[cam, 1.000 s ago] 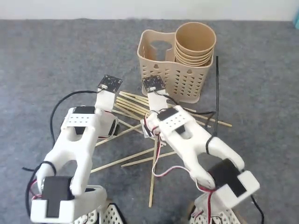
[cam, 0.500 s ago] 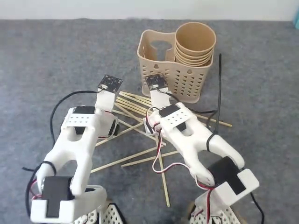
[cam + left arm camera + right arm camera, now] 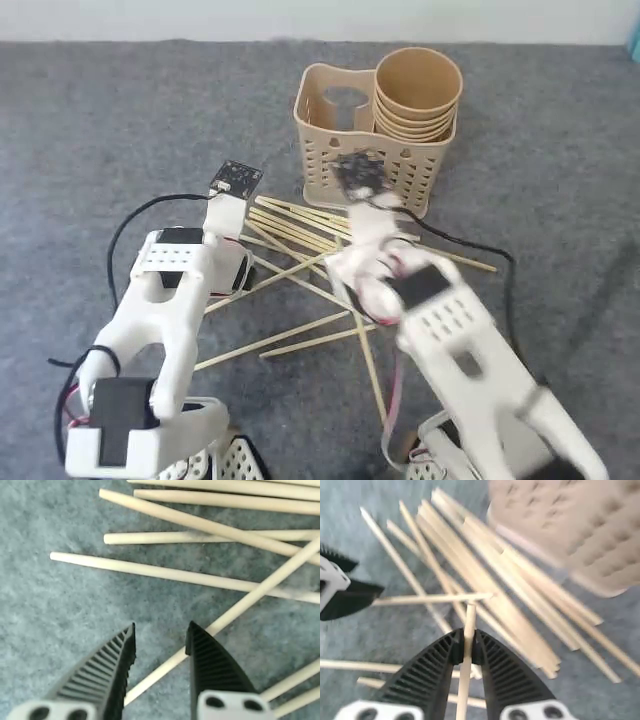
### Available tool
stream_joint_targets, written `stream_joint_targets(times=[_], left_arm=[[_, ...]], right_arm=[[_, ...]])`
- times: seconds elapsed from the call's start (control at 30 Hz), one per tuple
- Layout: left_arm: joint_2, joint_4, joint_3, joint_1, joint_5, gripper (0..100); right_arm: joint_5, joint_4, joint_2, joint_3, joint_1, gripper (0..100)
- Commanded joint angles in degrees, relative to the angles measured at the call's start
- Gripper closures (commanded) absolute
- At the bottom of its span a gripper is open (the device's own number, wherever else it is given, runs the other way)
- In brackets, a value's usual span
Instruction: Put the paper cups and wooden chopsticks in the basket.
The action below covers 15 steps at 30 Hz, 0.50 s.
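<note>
Tabletop (image 3: 90,110), grey and felt-like, in the high view. Basket (image 3: 335,165) at upper centre, its right compartment holding the stacked paper cups (image 3: 417,85). Wooden chopsticks (image 3: 290,225) lie criss-crossed on the tabletop at mid-frame, just below the basket. Right gripper (image 3: 466,635) is clamped on one chopstick (image 3: 468,617) (jaws closed against both its sides). Left gripper (image 3: 162,630) hangs over the heap, jaws narrowly parted, one stick passing beneath the gap.
</note>
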Motion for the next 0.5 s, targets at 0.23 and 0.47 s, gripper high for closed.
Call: stream_joint_targets(times=[0.23, 0.47], left_arm=[[-10.8, 8.1, -10.0, 3.6, -1.2, 84], [-17.1, 12.1, -11.6, 20.0, -12.0, 84]], right_arm=[[1.1, -6.6, -27.0, 14.2, 14.8, 99.1], [1.1, -6.8, -27.6, 14.7, 17.5, 99.1]])
